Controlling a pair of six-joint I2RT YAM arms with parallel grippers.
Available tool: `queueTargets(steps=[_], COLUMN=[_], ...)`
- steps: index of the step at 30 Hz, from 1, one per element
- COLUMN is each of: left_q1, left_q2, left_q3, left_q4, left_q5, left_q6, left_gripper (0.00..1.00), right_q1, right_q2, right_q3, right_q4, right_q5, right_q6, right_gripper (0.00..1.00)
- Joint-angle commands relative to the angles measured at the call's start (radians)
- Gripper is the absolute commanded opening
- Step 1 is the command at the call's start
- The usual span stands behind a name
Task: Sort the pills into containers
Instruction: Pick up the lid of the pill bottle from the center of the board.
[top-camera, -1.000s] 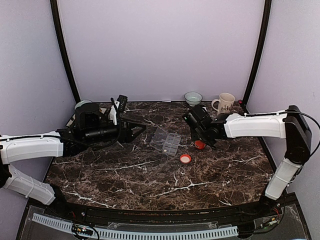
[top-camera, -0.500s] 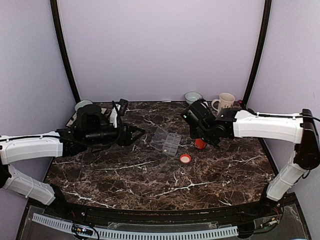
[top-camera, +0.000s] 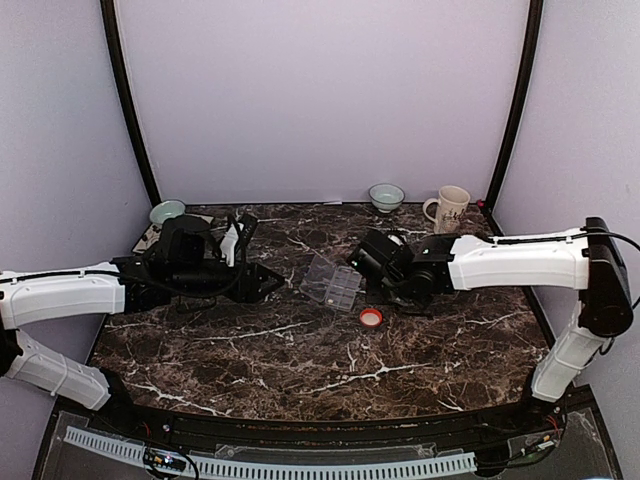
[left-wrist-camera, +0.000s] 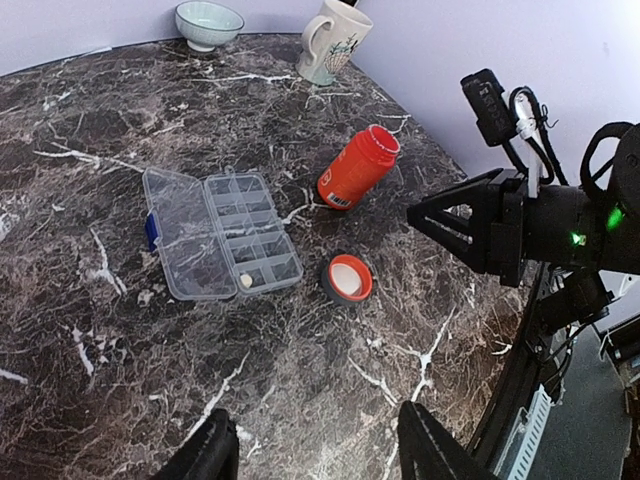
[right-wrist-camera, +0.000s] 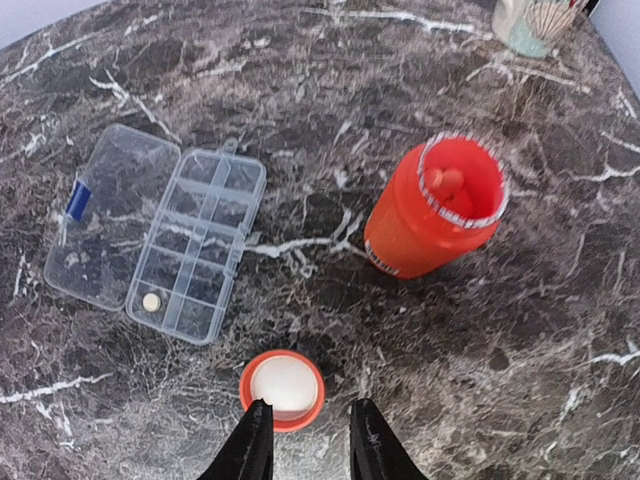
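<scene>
- Orange bottle (right-wrist-camera: 435, 210) stands uncapped just right of the pill box (right-wrist-camera: 160, 230). The top view lost it in the last second as the right arm swung in over it.
- Now the right gripper (right-wrist-camera: 308, 425) hovers above the loose cap (right-wrist-camera: 283, 388), fingers closing, empty.
- Meanwhile the left gripper (left-wrist-camera: 315, 445) sank slightly, spread and empty.
- Pill box lies open mid-table with one pill (right-wrist-camera: 151, 301) in a corner cell.
- Likely early days: the bottle looks far from emptied.
</scene>
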Motion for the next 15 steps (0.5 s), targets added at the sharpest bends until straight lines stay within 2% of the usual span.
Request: queueTargets(steps=[1,15], left_q1=[-0.005,-0.014], left_q2=[-0.006,0.031], left_q3=[0.049,0.042], left_q4=[-0.092,-0.113], left_q5=[-0.012,-0.005], left_q6=[-0.014,-0.033], left_gripper=[0.57,0.56], right_q1=[0.005,-0.061], right_q2=[0.067,0.158], right_q3=[-0.009,-0.048], right_q4=[0.044,0.128], right_q5=[-0.121,-0.269], right_q6=[0.077,0.111], right_gripper=[0.26,0.23])
